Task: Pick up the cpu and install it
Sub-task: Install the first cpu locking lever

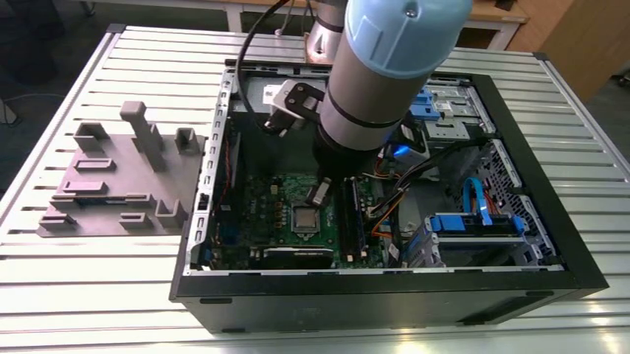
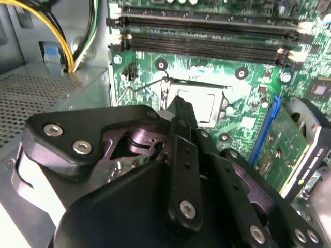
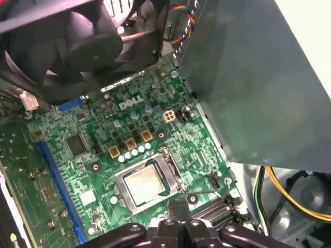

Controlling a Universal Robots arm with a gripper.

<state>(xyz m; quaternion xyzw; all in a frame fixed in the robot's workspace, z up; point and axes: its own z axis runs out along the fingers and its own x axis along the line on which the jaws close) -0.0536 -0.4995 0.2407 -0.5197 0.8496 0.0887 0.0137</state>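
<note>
**Silver CPU Seated in the Socket, Claw Just Above**

Silver and flat, the cpu (image 3: 146, 184) lay in the socket frame (image 3: 122, 182) on the green motherboard (image 3: 98, 155), inside the open computer case (image 1: 295, 310) that rested on the slatted metal tabletop (image 1: 79, 295). In the exterior view the chip (image 1: 306, 217) sat near the middle of the board, with the arm (image 1: 369, 81) reaching down into the case from above. The claw (image 1: 319, 193) hung just over the board, close beside the socket; its black fingers (image 3: 178, 206) appeared pressed together with nothing between them. In the second wrist view the claw (image 2: 182, 107) pointed toward the socket, whose thin wire lever (image 2: 135, 89) stood raised beside it. Black memory slots (image 2: 207, 46) ran along the board beyond the socket. A black fan (image 3: 67, 46) sat over the board's other end. A grey fixture block (image 1: 123, 181) lay on the tabletop beside the case, toward the exterior view's left.
</note>
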